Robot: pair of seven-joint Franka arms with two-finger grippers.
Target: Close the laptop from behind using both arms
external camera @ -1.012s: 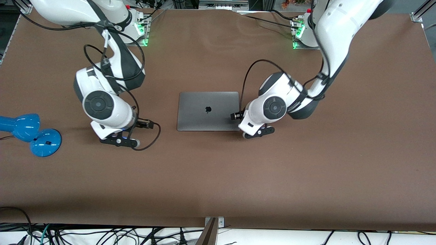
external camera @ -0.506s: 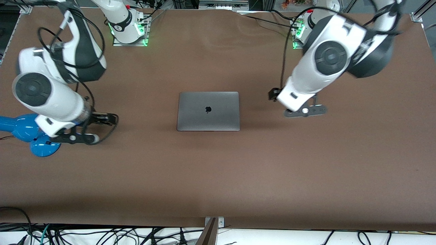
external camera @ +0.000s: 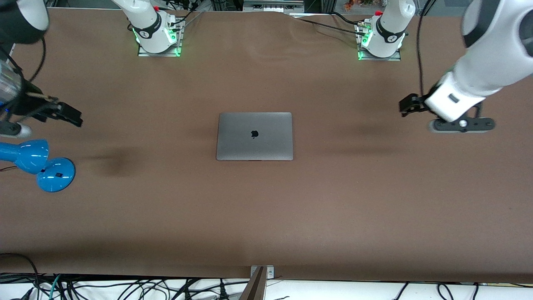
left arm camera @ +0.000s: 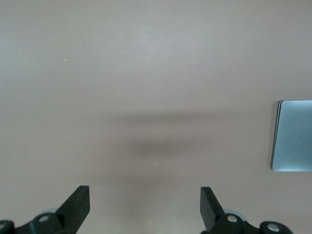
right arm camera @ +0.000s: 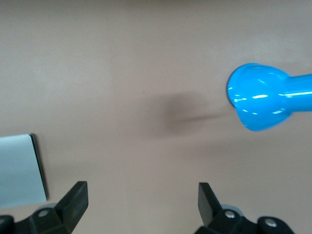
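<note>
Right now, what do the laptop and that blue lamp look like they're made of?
The laptop looks like metal with a matte grey finish: an even, dull sheen. The blue lamp looks like glossy plastic or painted metal, with bright white highlights; which one is unclear.

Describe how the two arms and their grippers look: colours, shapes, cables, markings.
Both arms have glossy white rounded shells with dark grey joint sections. The left arm trails a thin black cable; its base glows green. The left gripper has black, wedge-shaped fingers with small silver screws, and so does the right gripper. The right arm also carries black cables.
</note>
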